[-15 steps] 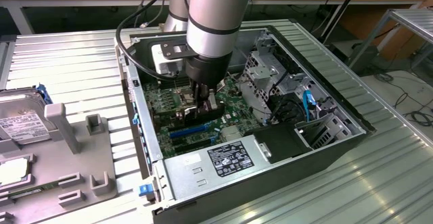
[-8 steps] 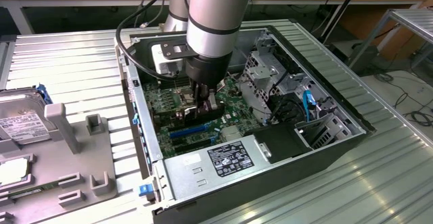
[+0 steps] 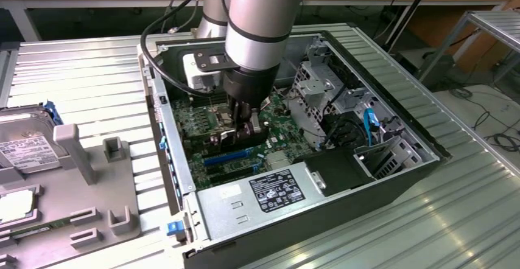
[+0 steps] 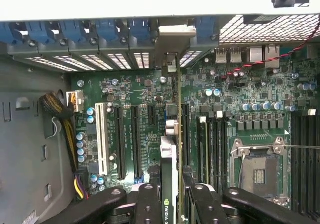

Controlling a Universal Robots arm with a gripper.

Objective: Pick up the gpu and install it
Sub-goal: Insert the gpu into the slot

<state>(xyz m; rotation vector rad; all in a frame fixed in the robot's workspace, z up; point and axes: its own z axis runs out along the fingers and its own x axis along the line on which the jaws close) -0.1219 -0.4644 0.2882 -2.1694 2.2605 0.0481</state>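
The gpu point(image 4: 169, 156) shows edge-on in the wrist view, a thin card with its silver bracket point(image 4: 173, 47) up against the rear slot openings of the computer case. My gripper point(image 4: 170, 196) is shut on it, with one black finger point(image 4: 148, 204) on each side. The card stands upright over the green motherboard point(image 4: 240, 99), in line with the long black expansion slots point(image 4: 134, 139). In the exterior view my gripper point(image 3: 246, 129) reaches down inside the open case point(image 3: 406, 159), holding the dark gpu point(image 3: 228, 139) just above the board.
The grey power supply point(image 3: 260, 193) sits at the case's near end, and metal drive cages point(image 3: 321, 92) and cables stand on the exterior view's right. Outside the case, a silver hard drive point(image 3: 24, 147) and a grey fixture tray point(image 3: 89, 184) lie on the exterior view's left.
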